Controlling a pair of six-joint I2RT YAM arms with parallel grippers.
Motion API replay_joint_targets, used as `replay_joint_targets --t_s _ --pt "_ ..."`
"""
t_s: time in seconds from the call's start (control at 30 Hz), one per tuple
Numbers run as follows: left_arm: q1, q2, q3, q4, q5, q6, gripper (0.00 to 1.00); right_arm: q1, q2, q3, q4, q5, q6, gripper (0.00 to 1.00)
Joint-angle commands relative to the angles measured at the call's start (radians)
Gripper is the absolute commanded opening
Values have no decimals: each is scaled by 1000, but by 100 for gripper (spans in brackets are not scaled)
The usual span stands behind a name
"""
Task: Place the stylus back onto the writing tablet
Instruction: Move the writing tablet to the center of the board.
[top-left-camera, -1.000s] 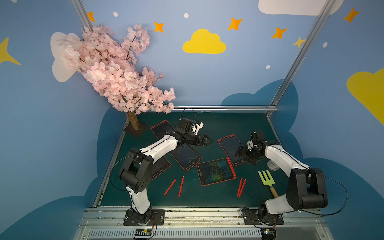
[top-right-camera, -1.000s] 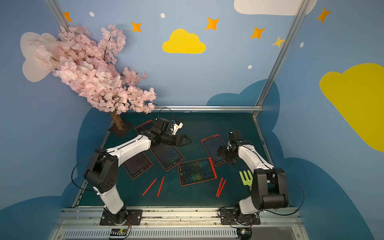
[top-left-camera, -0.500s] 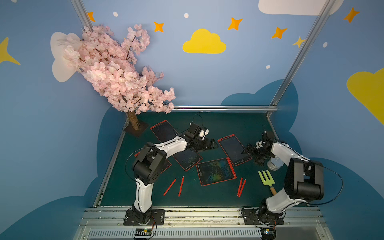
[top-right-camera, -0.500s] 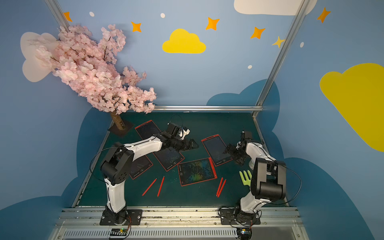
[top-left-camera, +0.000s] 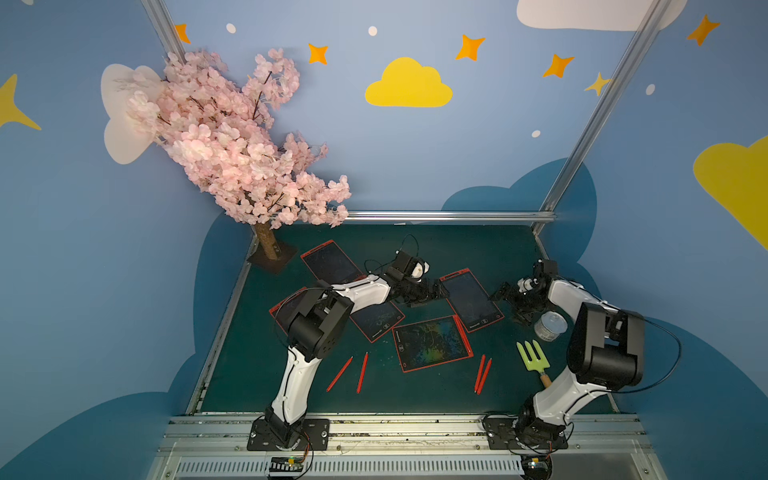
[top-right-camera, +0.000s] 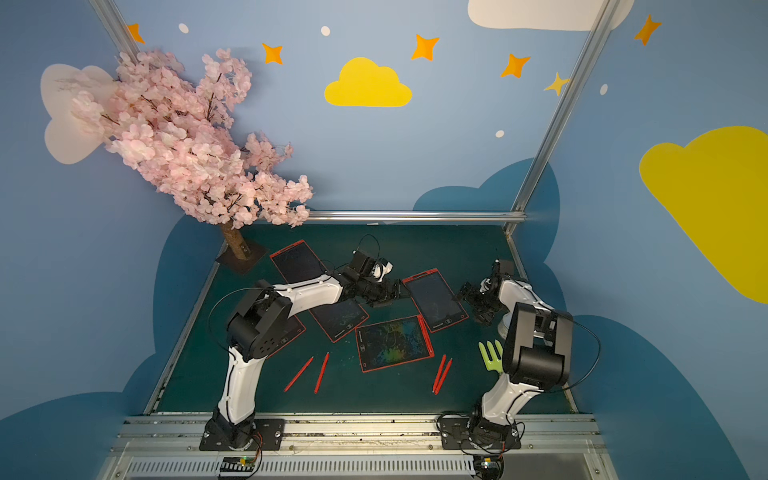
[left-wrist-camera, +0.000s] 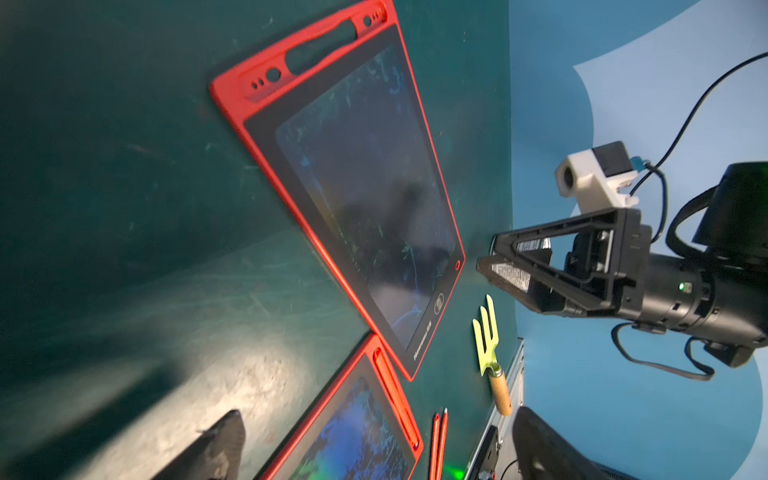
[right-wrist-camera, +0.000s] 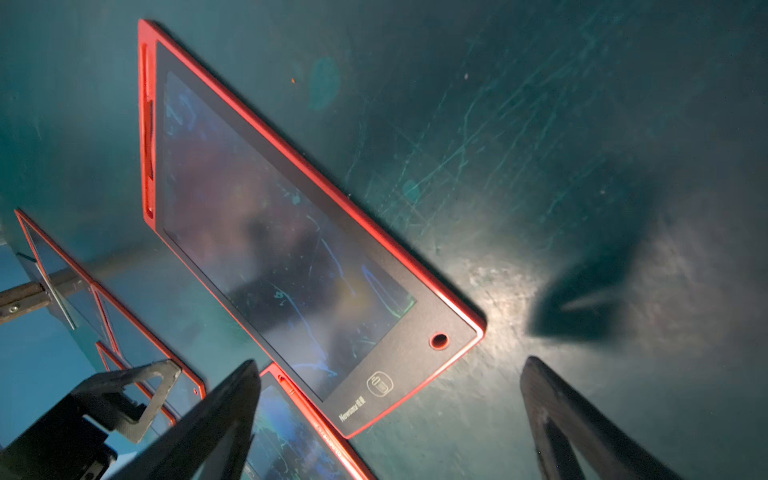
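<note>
Styluses: four red, loose on the green mat (top-left-camera: 457, 249), none on a screen. In both top views the left stylus pair (top-left-camera: 339, 374) is splayed in front of the middle tablet (top-left-camera: 378, 322). The right stylus pair (top-left-camera: 480, 372) lies side by side just off the near right corner of the rainbow tablet (top-left-camera: 432, 343). Bare mat surrounds both pairs, and the front rail runs along the robot's side.

The rainbow tablet's side slot (left-wrist-camera: 395, 395) looks filled by a red stylus. On the right tablet (top-left-camera: 471, 299) the end slot (left-wrist-camera: 320, 45) is an open cutout with mat showing through.

The left gripper (top-left-camera: 432, 297) hangs low at the right tablet's far left corner, fingers spread, holding nothing. The right gripper (top-left-camera: 509, 305) sits off that tablet's right edge, fingers (right-wrist-camera: 220, 415) also spread and empty.

Also on the mat: the back tablet (top-left-camera: 330, 262), and the left tablet (top-left-camera: 279, 309) partly hidden under the left arm. A green fork (top-left-camera: 534, 357) and a small jar (top-left-camera: 550, 326) crowd the right arm's side. A blossom tree (top-left-camera: 232, 145) stands in the back left corner.
</note>
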Motion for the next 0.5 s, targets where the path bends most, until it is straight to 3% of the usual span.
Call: replay_joint_targets --t_s 0.0,0.47 --pt "-4 34 41 41 -1 -51 99 -12 44 38 1 -37 -15 97" --pt "-17 162 158 49 15 -140 99 -33 97 45 10 -38 -8 97"
